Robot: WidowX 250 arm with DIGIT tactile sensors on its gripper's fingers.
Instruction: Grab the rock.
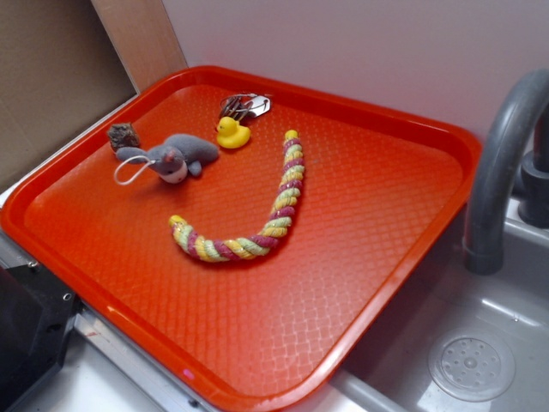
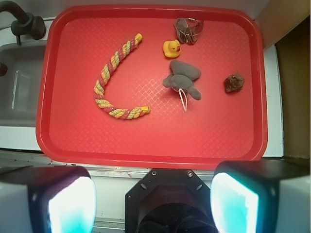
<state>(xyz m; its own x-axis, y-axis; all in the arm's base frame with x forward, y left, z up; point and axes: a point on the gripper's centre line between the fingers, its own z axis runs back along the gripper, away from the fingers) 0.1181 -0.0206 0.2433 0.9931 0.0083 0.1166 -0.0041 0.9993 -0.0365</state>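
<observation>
At the bottom of the wrist view the claw (image 2: 153, 201) is seen, with its two pale pads (image 2: 73, 204) spread wide apart and nothing held between them; it is released and hangs above the near edge of the red tray (image 2: 146, 145), well apart from everything on it. In the exterior view the claw is not shown.

The tray is set on a pale tabletop (image 2: 277, 97) beside a grey sink (image 1: 480, 360), whose curved grey faucet (image 1: 502, 163) is seen in the exterior view at the right.

On the tray, as seen from the wrist, the nearest thing is a twisted rope toy (image 2: 114, 85) of yellow, green and dark red strands, bent into a J and lying in the left half. To its right the grey plush animal (image 2: 182, 77) is laid on its side, a white loop trailing from it toward the near edge. Right of the plush, near the tray's right rim and clear of every other thing, the rock (image 2: 234, 82) is found: a small, lumpy, dark brown chunk resting on the tray floor. In the exterior view the same rock (image 1: 123, 136) is seen at the far left of the tray, just beside the plush animal (image 1: 171, 156).

Farther back, a yellow rubber duck (image 2: 171, 48) is stood just beyond the plush, and a shiny dark metal object (image 2: 188, 29) is placed behind the duck, close to the far rim.
</observation>
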